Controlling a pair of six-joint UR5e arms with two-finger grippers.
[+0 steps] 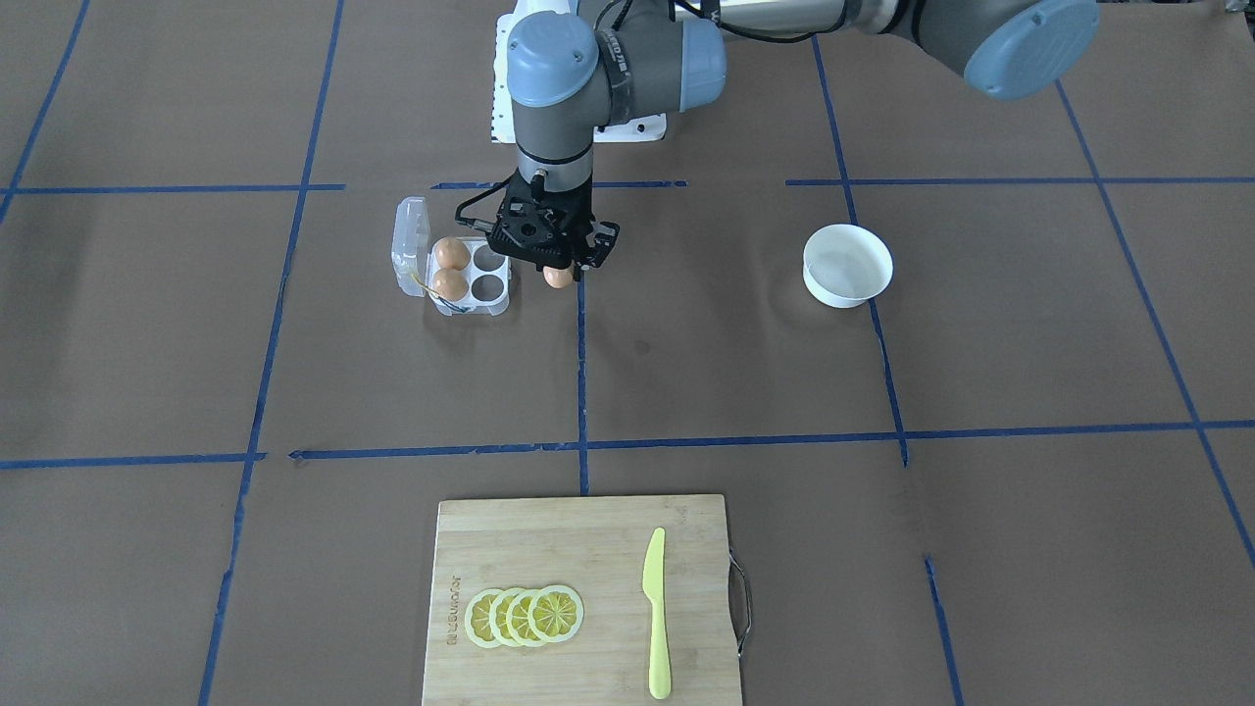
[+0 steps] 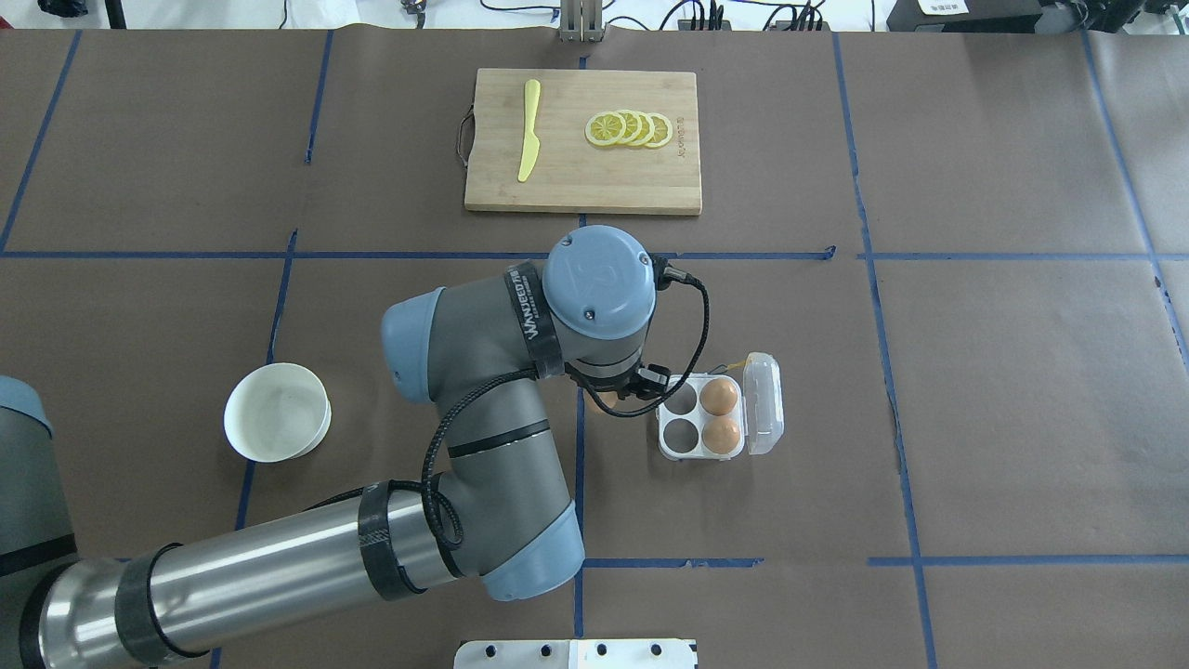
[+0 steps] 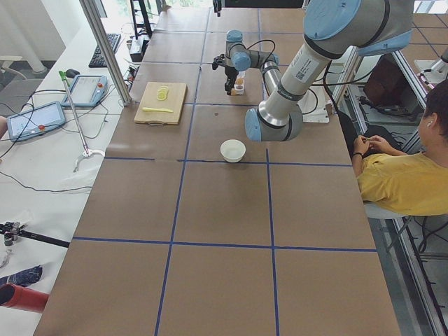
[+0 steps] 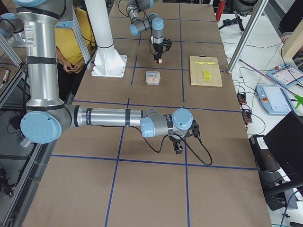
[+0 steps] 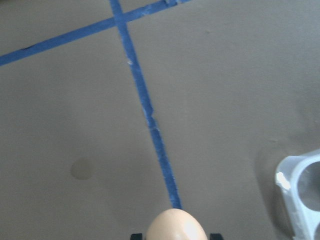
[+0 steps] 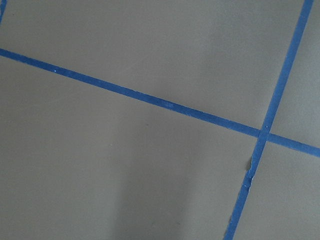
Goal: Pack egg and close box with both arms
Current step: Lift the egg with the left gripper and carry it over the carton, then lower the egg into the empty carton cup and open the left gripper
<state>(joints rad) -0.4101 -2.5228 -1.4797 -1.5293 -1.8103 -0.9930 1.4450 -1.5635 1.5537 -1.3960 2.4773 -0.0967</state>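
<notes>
My left gripper [image 1: 560, 271] is shut on the tan-brown egg [image 1: 559, 278] and holds it tip down, just beside the box [image 1: 472, 305] on the side of its two vacant cells. The left wrist view shows the egg [image 5: 176, 226] between the fingertips and a corner of the box [image 5: 299, 196]. The box is a clear carton with its lid [image 1: 412, 243] standing open. Two orange eggs [image 1: 451, 269] fill the cells next to the lid. My right gripper [image 4: 182, 143] shows in the exterior right view, far from the box, and I cannot tell whether it is open or closed.
A white bowl [image 1: 847, 263] stands on the brown table to my left. A wooden cutting board [image 1: 549, 549] with lemon slices [image 1: 525, 616] and a yellow knife [image 1: 655, 613] lies at the far edge. A seated person [image 3: 399, 175] is beside the table.
</notes>
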